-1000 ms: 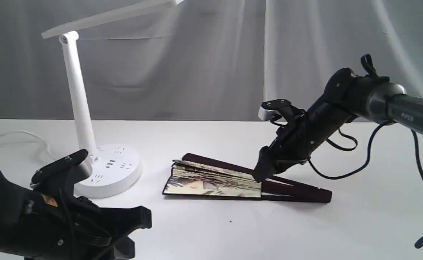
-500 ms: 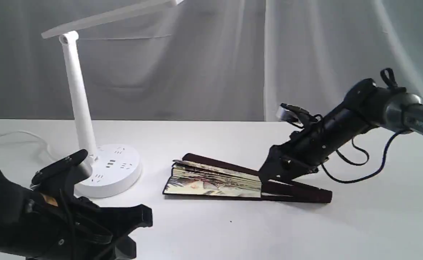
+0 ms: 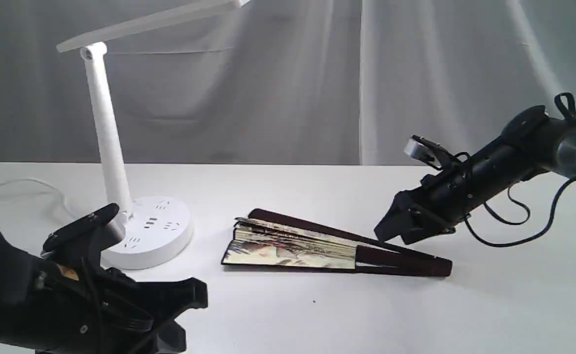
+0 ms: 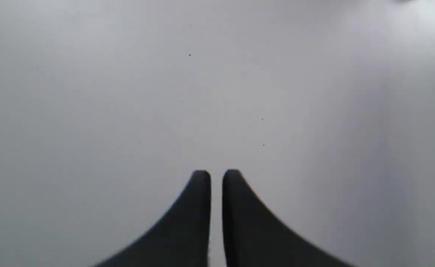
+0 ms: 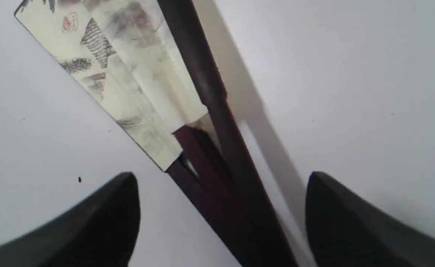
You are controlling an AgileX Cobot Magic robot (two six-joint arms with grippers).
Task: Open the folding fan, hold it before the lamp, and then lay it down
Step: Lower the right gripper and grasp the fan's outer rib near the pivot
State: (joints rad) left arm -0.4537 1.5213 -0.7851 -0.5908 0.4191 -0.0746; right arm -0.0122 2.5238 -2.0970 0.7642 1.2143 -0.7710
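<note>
Folding fan (image 3: 288, 250): one, partly spread, lying flat on the white table (image 3: 317, 314) mid-scene, painted paper end toward the lamp (image 3: 107, 137), whose round base stands near it. Right gripper (image 3: 391, 233): tilted down just above the fan's maroon rib end, jaws spread wide, grasping nothing. Left gripper (image 4: 216, 173): well apart at the near table edge, jaws clenched to a thin slit, empty.
</note>
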